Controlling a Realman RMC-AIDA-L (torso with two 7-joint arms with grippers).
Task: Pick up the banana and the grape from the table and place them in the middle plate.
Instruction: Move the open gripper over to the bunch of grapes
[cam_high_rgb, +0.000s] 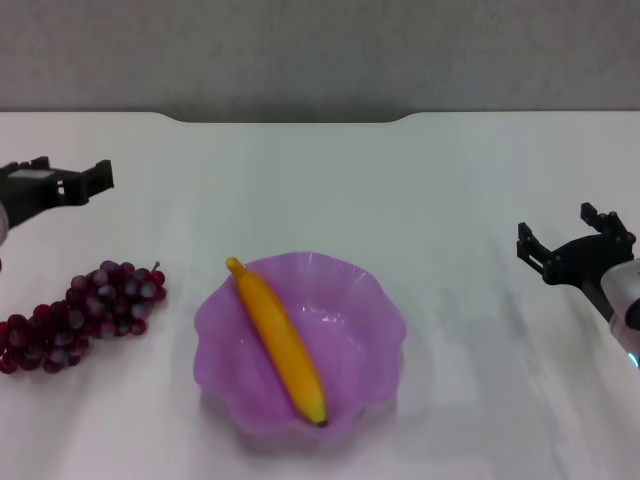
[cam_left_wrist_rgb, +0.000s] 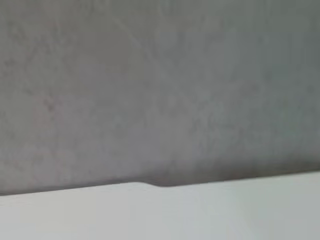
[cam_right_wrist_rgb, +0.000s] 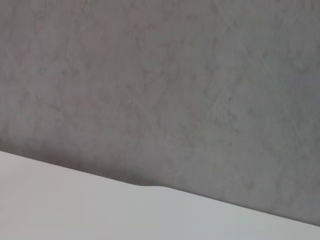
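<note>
The yellow-orange banana (cam_high_rgb: 280, 340) lies diagonally inside the purple scalloped middle plate (cam_high_rgb: 370, 320) at the front centre of the white table (cam_high_rgb: 330, 190). The bunch of dark red-purple grapes (cam_high_rgb: 80, 315) lies on the table to the left of the plate. My left gripper (cam_high_rgb: 70, 180) is at the left edge, behind the grapes and apart from them, open and empty. My right gripper (cam_high_rgb: 575, 245) is at the right edge, well to the right of the plate, open and empty. Both wrist views show only the table's far edge and the grey wall.
The table's far edge has a shallow notch (cam_high_rgb: 290, 118) below a grey wall (cam_high_rgb: 320, 50). The notch also shows in the left wrist view (cam_left_wrist_rgb: 155, 184) and the right wrist view (cam_right_wrist_rgb: 150, 187). Bare tabletop lies between the plate and the right gripper.
</note>
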